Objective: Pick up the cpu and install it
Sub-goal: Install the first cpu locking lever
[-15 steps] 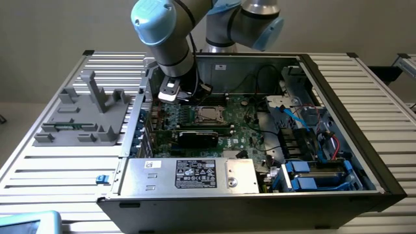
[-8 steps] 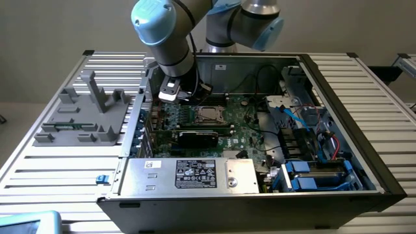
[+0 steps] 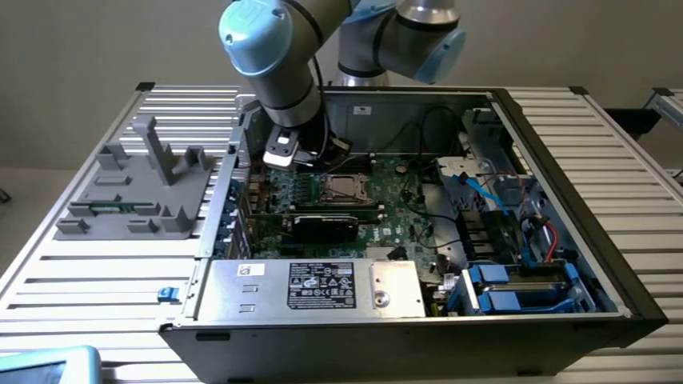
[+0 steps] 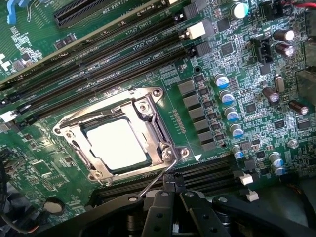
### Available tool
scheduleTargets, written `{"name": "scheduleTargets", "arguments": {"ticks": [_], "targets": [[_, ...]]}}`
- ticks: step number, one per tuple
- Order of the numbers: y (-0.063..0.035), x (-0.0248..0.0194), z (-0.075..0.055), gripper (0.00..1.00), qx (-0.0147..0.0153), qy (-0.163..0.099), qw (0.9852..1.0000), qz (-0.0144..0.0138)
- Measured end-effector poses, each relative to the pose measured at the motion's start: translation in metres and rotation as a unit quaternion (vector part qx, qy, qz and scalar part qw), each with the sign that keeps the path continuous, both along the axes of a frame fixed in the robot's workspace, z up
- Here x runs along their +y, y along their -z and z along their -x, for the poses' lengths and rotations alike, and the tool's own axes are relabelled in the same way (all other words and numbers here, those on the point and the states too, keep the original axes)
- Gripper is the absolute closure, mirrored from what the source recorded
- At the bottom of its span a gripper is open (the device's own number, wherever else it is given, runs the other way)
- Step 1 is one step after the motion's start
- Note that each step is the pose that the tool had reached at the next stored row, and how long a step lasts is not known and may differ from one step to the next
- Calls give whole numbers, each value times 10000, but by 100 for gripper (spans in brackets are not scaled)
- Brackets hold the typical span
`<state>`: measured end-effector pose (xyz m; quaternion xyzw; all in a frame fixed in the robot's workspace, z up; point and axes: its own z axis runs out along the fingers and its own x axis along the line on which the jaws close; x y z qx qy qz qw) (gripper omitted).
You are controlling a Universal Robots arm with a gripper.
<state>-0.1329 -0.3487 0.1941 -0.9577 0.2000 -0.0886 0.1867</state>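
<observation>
The cpu (image 4: 116, 144) lies flat in the socket on the green motherboard (image 4: 232, 74), its pale metal top showing inside the metal load frame (image 4: 148, 111). In the exterior view the cpu (image 3: 344, 187) sits mid-board inside the open computer case. My gripper (image 4: 174, 185) is shut, with its dark fingertips pressed together just beside the socket's corner. They sit at the thin wire lever (image 4: 154, 185) that runs off the frame. The tips do not pinch that wire. In the exterior view my gripper (image 3: 302, 158) hangs low over the board, toward that view's left of the socket.
Black memory slots (image 4: 113, 49) run along one side of the socket, with rows of capacitors (image 4: 228, 96) on another. A grey plastic tray with upright posts (image 3: 139, 188) stands outside the case, on the exterior view's left. The power supply (image 3: 309, 284), drive bays (image 3: 523, 284) and cables crowd the case.
</observation>
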Motion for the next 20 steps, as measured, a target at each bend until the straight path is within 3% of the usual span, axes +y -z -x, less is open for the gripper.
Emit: {"name": "scheduleTargets", "arguments": {"ticks": [20], "targets": [[23,13,-102,89,-2,1,10000,0]]}}
